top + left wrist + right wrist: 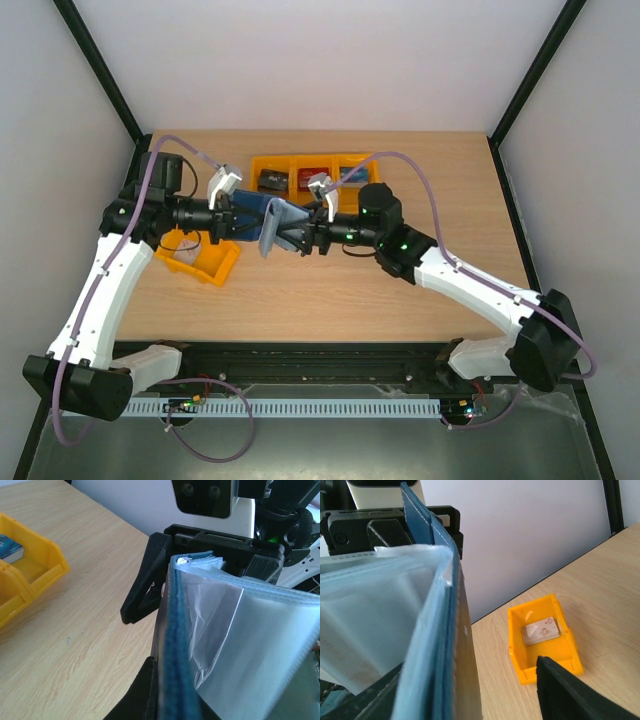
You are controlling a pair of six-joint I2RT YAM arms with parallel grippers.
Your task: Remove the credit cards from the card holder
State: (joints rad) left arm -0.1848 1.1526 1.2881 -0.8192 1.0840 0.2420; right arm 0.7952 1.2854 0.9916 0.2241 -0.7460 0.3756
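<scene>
The left gripper (240, 216) is pinched on the navy card holder (272, 226), which hangs above the middle of the table (350, 295). The right gripper (292, 238) is spread around the holder's clear sleeves (365, 625), with one finger (580, 695) apart from them. A white card (540, 630) lies in an orange bin (517, 650) toward the table's left edge.

We see a pale wooden table (330, 300) filling the middle of the top view, closed in by plain white walls (320, 60) above and at both sides. Black posts (100, 70) slant through the upper corners. The light is soft and even, and a grey metal ledge (330, 450) runs along the bottom edge.
</scene>
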